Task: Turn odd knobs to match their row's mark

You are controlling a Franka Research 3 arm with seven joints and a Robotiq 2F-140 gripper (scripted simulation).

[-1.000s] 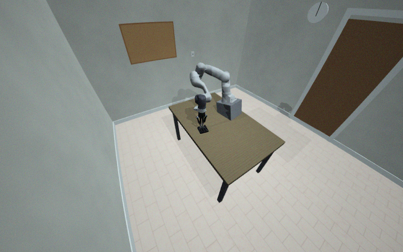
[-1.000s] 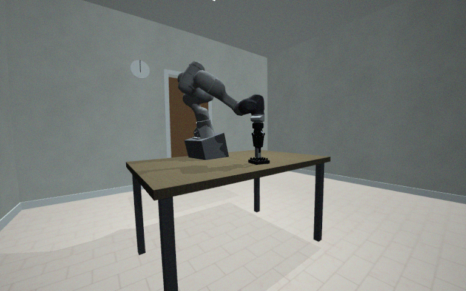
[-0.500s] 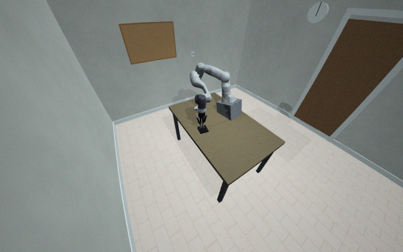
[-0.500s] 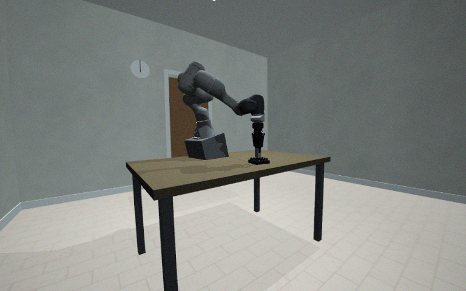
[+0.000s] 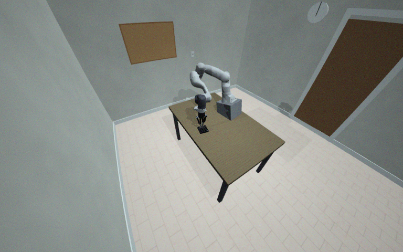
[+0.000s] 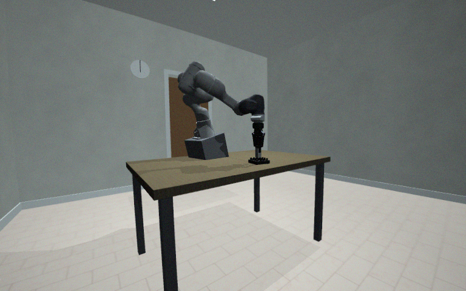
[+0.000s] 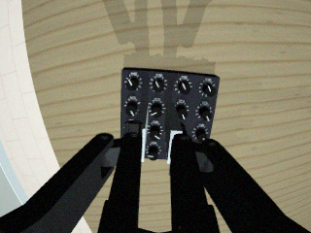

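Observation:
The black knob box stands on the table. In the wrist view its front is at the top, knob 1 at the right. Lines of D1, D2 and D3 run lower right; D4's seems upper left. C1, C2 and C4 point lower right, C3 lower left. My gripper is narrowly open, fingertips on either side of B3 as seen; their height is unclear. A3 shows between the fingers, which hide B2, B4 and the other A knobs.
The wooden table carries the arm's grey base block. The box lies near one long table edge. The arm's shadow falls beyond the box's front in the wrist view.

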